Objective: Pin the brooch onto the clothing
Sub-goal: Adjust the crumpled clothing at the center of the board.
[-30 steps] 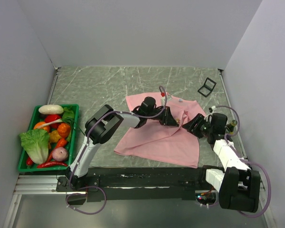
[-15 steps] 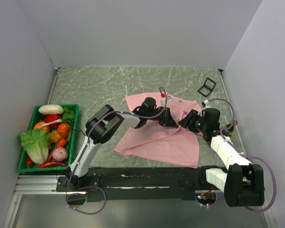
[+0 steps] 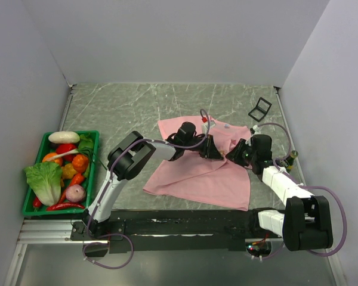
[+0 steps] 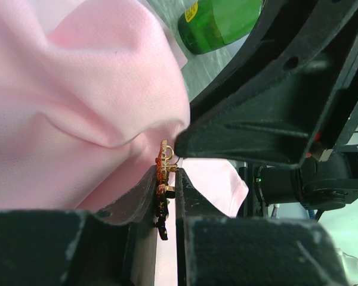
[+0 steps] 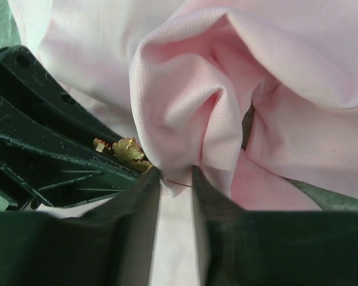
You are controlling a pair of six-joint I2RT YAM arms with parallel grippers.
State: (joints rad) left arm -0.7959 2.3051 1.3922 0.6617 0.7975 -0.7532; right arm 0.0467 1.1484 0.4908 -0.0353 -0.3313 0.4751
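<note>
Green crate [image 3: 90, 133] at left edge of surface: lettuce [image 3: 45, 182], orange fruit [image 3: 79, 162], red onion [image 3: 75, 192], red chilli [image 3: 62, 206], other veg packed in. Surface [image 3: 125, 107] is grey-green, marble-look, w/ white walls [image 3: 167, 36] on 3 sides. Small black frame [image 3: 260, 109] far right. Green bottle [image 4: 218, 21] w/ yellow label shows beyond the shirt in L wrist view. Pink T-shirt [image 3: 197, 173] lies mid-surface, bunched up btw the two arms. L gripper [image 3: 213, 149]: jaws pressed on the brooch [image 4: 163, 162], held edge-on, touching the raised fold. R gripper [image 3: 234, 155] is just right of it, tip to tip. Its jaws are narrow, fold of shirt btw the tips; can't tell if actually gripped.
</note>
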